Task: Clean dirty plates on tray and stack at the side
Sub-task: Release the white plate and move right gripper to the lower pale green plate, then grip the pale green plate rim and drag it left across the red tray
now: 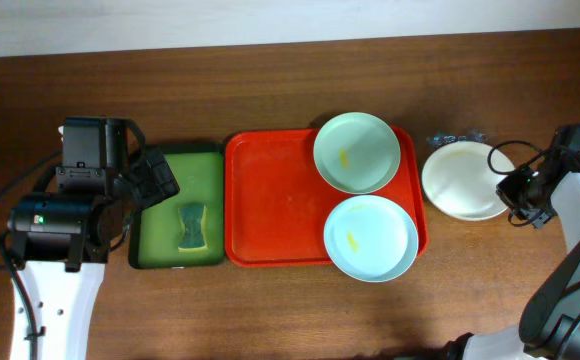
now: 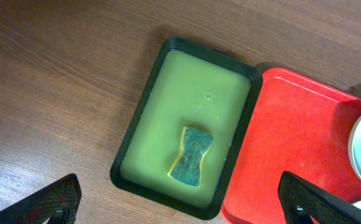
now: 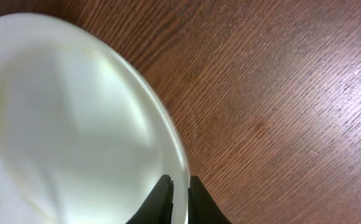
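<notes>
Two pale mint plates lie on the red tray [image 1: 270, 200], one at its far right corner [image 1: 357, 152] and one at its near right corner [image 1: 370, 238]; each has a small yellow smear at the centre. The white plate [image 1: 465, 180] rests on the table to the right of the tray. My right gripper [image 1: 510, 185] is at its right rim. In the right wrist view the gripper [image 3: 180, 199] pinches the rim of the white plate [image 3: 68, 124], one finger on either side. My left gripper [image 1: 155, 178] hangs wide open over the green tray, holding nothing [image 2: 180, 208].
A dark green tray [image 1: 165, 215] [image 2: 137, 162] with a pale green bottom stands left of the red tray, touching it. A green-and-yellow sponge [image 1: 191, 227] [image 2: 192, 157] lies in it. A small crumpled clear thing [image 1: 455, 137] lies behind the white plate.
</notes>
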